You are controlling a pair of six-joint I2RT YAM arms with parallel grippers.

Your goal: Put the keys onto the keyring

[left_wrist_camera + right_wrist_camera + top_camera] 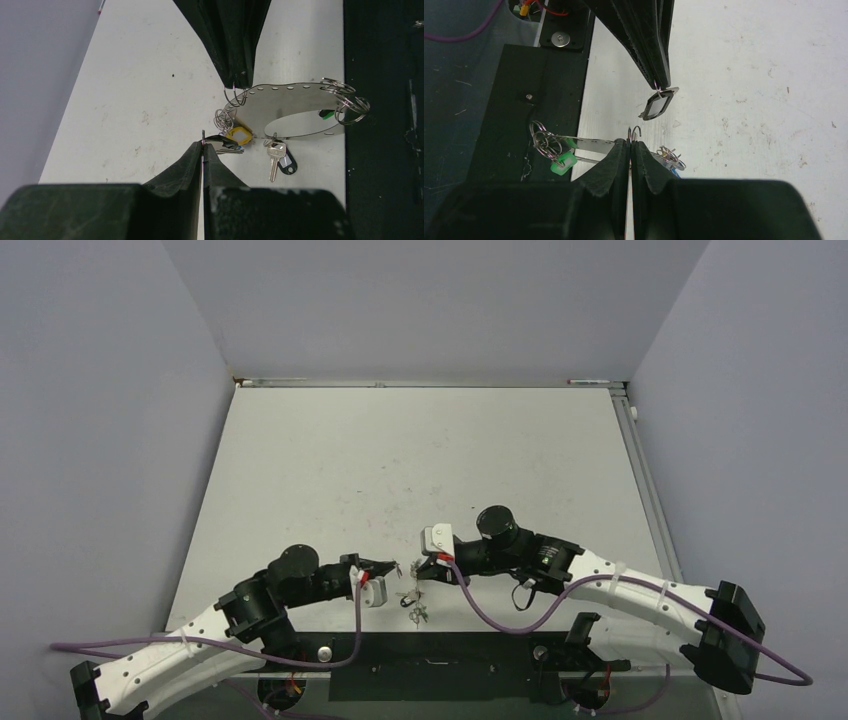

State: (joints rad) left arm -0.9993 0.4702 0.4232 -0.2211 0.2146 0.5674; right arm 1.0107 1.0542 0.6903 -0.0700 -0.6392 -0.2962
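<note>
The keyring shows as a wide oval loop of flat grey metal with small holes, near the table's front edge; it also shows edge-on. Small split rings hang on it with a green tag. My right gripper is shut on a thin split ring at the loop's end. My left gripper is shut on the ring of a dark-tagged key. A yellow tag and a silver key with a black tag lie below the loop. Both grippers nearly meet tip to tip.
The black base plate runs along the near table edge, right beside the keyring. A blue key with loose rings lies by my right fingers. The white table stretches away behind, with grey walls around it.
</note>
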